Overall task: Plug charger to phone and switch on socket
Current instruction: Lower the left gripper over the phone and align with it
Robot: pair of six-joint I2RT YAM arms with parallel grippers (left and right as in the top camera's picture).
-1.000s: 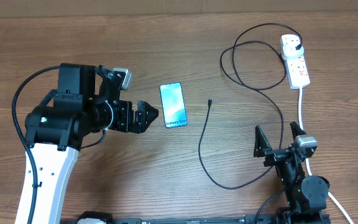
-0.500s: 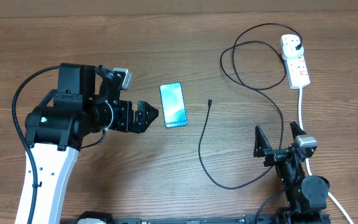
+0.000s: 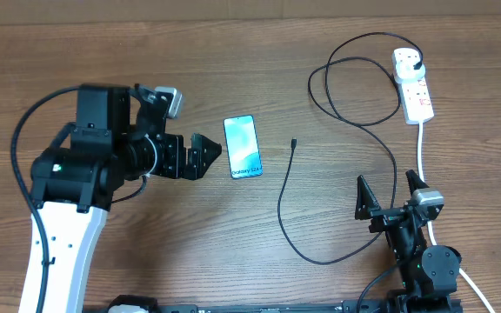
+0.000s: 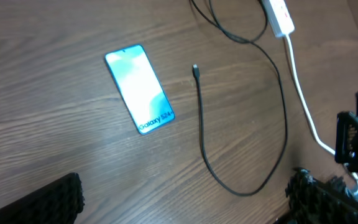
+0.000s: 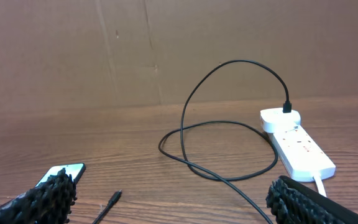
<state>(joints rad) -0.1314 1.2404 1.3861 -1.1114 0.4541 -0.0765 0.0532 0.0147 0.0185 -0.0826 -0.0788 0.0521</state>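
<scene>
Jaws stand wide apart on the right pincer (image 3: 386, 183), nearest us at the front of the wooden counter (image 3: 146, 52), gripping nothing. Just beside it we see the charger (image 3: 279, 204) curve in a low loop across the wood, and the socket's thick white lead (image 3: 421, 148) run past the pincer's right side. Farther in, on the left, the left pincer (image 3: 207, 149) hovers equally wide and empty, its fingertips pointing at the phone (image 3: 242, 147), close but apart from it. The phone lies flat, screen up and lit blue, near the counter's middle. The charger's connector tip (image 3: 293, 143) lies loose just right of the phone, not touching it. At the far right corner we find the socket (image 3: 414, 87), with the charger's black plug (image 3: 418, 63) seated in its far end.
</scene>
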